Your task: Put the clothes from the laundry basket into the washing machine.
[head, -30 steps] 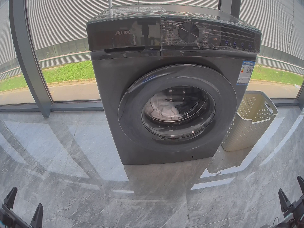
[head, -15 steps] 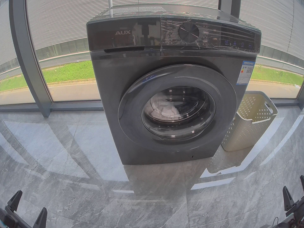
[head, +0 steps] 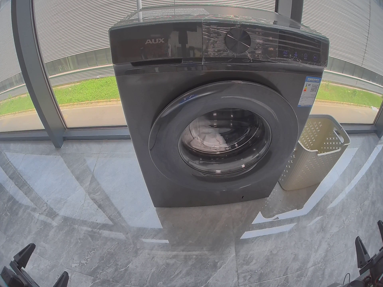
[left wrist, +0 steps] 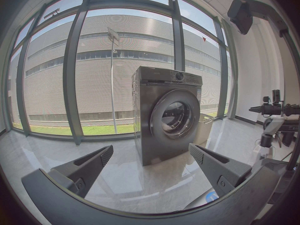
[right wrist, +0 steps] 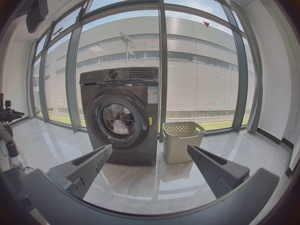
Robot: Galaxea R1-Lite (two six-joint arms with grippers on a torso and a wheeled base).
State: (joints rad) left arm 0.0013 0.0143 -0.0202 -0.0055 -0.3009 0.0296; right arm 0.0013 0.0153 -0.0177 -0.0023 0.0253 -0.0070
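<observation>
A grey front-loading washing machine (head: pixel 217 100) (left wrist: pixel 167 113) (right wrist: pixel 120 113) stands on the marble floor with its round door shut. White clothes (head: pixel 207 136) (right wrist: pixel 120 127) lie inside the drum, seen through the door glass. A cream perforated laundry basket (head: pixel 317 152) (right wrist: pixel 181 141) (left wrist: pixel 204 125) stands against the machine's right side; its inside looks bare. My left gripper (head: pixel 44 266) (left wrist: pixel 151 153) is low at the near left, open and holding nothing. My right gripper (head: pixel 371 242) (right wrist: pixel 147 153) is low at the near right, open and holding nothing. Both are well back from the machine.
Tall window frames (head: pixel 38 72) run behind the machine. Open marble floor (head: pixel 179 240) lies between the grippers and the machine.
My left gripper has sunk lower and drifted a little right in the head view. My right gripper has hardly moved. The machine, clothes and basket have not moved.
</observation>
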